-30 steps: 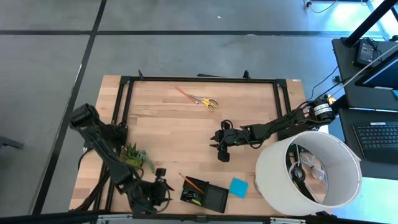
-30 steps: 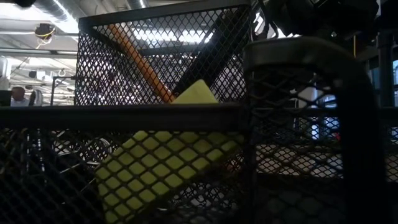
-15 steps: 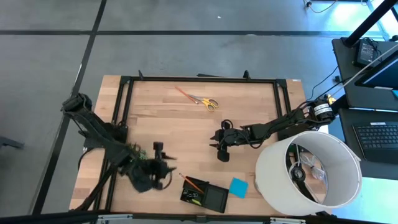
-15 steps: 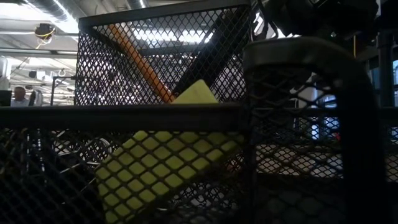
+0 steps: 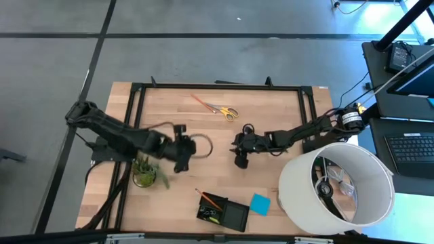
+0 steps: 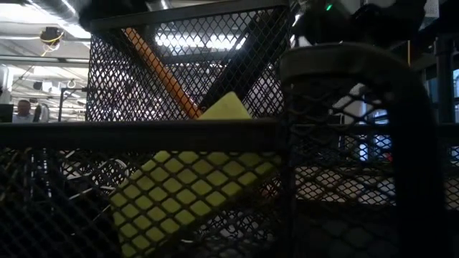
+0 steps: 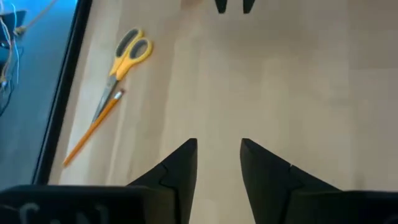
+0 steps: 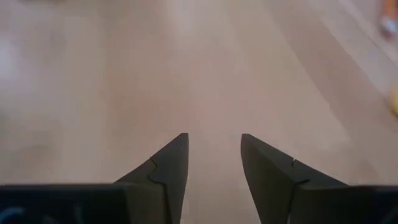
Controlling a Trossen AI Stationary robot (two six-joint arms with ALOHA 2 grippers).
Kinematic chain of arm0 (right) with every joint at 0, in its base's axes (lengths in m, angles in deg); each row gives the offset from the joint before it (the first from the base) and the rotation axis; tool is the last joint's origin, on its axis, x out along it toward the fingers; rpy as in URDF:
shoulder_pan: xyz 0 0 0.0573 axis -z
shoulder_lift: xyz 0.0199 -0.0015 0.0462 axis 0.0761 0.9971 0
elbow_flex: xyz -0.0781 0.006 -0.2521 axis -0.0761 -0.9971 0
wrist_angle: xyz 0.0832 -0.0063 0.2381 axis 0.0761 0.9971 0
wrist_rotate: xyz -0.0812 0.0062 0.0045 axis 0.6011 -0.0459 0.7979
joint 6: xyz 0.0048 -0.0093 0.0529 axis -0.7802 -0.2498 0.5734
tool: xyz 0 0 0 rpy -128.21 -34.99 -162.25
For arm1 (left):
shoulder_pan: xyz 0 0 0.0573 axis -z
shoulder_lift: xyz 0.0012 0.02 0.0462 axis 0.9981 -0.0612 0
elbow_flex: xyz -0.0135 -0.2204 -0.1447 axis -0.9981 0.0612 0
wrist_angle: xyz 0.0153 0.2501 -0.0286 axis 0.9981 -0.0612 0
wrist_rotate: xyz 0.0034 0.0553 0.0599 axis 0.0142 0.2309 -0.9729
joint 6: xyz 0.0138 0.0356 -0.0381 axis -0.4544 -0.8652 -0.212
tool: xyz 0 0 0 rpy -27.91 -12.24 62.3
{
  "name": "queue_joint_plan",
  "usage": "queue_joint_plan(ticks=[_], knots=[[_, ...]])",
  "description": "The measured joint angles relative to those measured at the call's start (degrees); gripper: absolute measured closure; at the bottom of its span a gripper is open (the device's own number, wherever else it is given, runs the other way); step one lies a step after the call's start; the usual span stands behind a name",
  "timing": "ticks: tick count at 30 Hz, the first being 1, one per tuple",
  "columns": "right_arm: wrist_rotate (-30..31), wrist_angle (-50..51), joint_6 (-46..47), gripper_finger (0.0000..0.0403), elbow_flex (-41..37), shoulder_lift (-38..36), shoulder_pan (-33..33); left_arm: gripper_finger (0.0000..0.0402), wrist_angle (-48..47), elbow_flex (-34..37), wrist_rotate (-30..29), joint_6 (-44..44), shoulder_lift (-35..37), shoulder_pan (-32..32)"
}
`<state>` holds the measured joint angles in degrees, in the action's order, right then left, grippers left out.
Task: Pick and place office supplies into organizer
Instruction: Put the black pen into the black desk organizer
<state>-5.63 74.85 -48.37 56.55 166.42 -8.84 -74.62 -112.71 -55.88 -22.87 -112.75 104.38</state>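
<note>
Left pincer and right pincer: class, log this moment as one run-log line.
left pincer: open, empty, mid-table | right pincer: open, empty, over bare wood | scissors: far edge, untouched | organizer: near edge

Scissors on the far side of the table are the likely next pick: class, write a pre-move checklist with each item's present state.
1. Scissors in view and uncovered: ok.
2. Left end effector open, nothing between its fingers: ok.
3. Right end effector open, nothing held: ok.
4. Orange pencil apart from the scissors: not ok, it lies against the blades.
5. Organizer has a free compartment: ok.
6. Path clear of the potted plant: ok.
</note>
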Motion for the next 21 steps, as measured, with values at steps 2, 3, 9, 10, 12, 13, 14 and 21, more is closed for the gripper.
queue_joint_plan(ticks=[2, 3, 9, 10, 12, 13, 14, 21], knots=[[0.04, 3.67, 0.95, 0.0254, 0.00, 0.00, 1.97, 0.0287, 0.60, 0.00, 3.04, -3.19, 0.00, -3.55], [0.02, 5.84, 1.13, 0.0254, 0.00, 0.00, 3.01, 0.0287, 0.81, 0.00, 4.98, -4.62, 0.00, -5.44], [0.12, 18.91, 1.44, 0.0254, 0.00, -1.11, 6.53, 0.0288, 16.45, 6.30, 17.79, -13.80, -0.02, -14.23], [0.08, 20.75, 1.97, 0.0254, 0.00, -1.88, 6.58, 0.0288, 20.53, 7.98, 19.66, -14.97, -0.03, -15.05], [0.08, 23.45, 2.96, 0.0254, 0.00, -3.85, 6.43, 0.0288, 28.24, 11.56, 21.97, -16.71, -0.49, -16.17], [0.11, 25.06, 3.50, 0.0254, 0.00, -5.23, 6.01, 0.0288, 31.43, 13.30, 22.31, -17.15, -0.59, -16.58], [0.23, 26.60, 4.28, 0.0254, 0.00, -6.78, 5.62, 0.0288, 34.23, 14.86, 22.42, -17.26, -0.58, -16.99], [6.36, 39.18, 13.26, 0.0253, 0.00, -19.38, 0.84, 0.0288, 53.89, 23.50, 26.21, -17.28, -0.52, -19.19]])
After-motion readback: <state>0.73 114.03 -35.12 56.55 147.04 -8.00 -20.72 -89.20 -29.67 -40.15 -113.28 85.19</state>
